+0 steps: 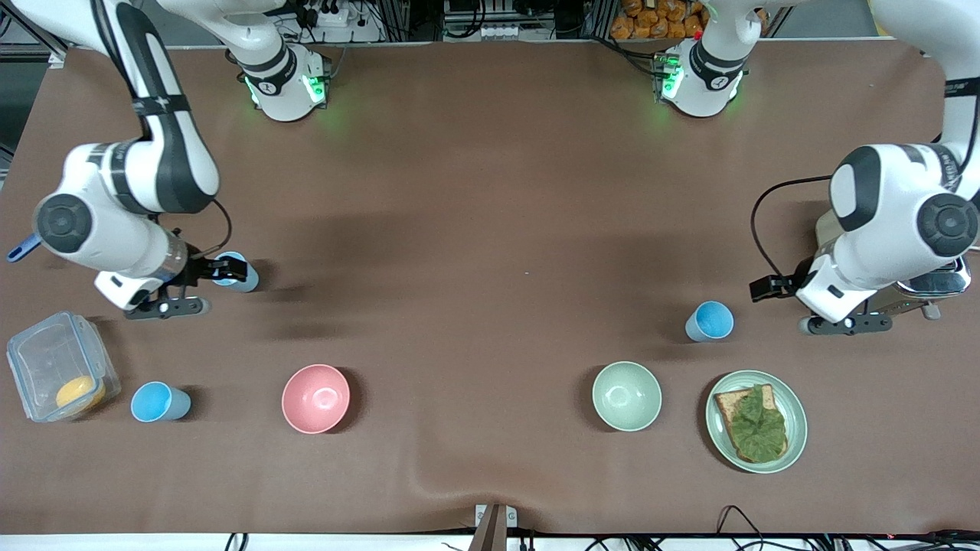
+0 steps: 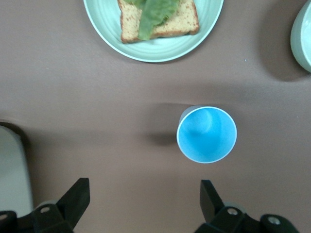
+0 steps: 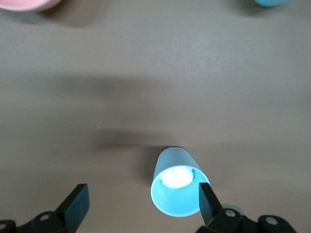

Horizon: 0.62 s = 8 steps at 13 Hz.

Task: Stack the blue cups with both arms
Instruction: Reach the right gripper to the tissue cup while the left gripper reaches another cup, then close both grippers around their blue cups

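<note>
While both arms hang well above the table, I list: right gripper (image 3: 141, 206) spread over a blue cup (image 3: 177, 182) with whitish patch; left gripper (image 2: 146, 204) spread beside the second cup (image 2: 207, 134); third cup (image 1: 159, 402) by a clear container (image 1: 46, 360)

We note three cups on the worktop (image 1: 490, 191): one (image 1: 710, 321) near the plate (image 1: 796, 428), one (image 1: 159, 402) beside the box (image 1: 31, 360), one (image 1: 239, 274) under the right claw (image 1: 222, 269).
</note>
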### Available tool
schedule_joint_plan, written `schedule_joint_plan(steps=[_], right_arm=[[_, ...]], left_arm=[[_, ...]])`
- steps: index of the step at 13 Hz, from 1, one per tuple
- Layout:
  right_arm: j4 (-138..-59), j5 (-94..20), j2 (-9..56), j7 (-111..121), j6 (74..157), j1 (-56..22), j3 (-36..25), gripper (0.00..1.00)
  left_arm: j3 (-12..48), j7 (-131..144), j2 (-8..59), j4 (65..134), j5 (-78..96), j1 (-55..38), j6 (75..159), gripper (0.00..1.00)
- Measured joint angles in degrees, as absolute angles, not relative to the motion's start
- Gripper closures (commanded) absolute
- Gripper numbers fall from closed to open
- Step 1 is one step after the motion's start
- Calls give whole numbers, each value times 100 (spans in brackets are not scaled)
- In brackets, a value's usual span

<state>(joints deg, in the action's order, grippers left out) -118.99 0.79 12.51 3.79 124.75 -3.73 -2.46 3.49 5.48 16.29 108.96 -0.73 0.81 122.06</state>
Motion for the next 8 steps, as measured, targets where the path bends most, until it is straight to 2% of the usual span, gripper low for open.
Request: schedule_joint_plan(steps=[3, 8], right_arm=[[-12374, 79, 1234, 379, 12885, -376, -253, 0], [-12641, 79, 1221, 381, 13046, -376, -255, 0]], left_arm=[[369, 741, 1783, 10954, -73, -40, 12400, 0], [375, 751, 1932, 11242, -73, -42, 12901, 0]])
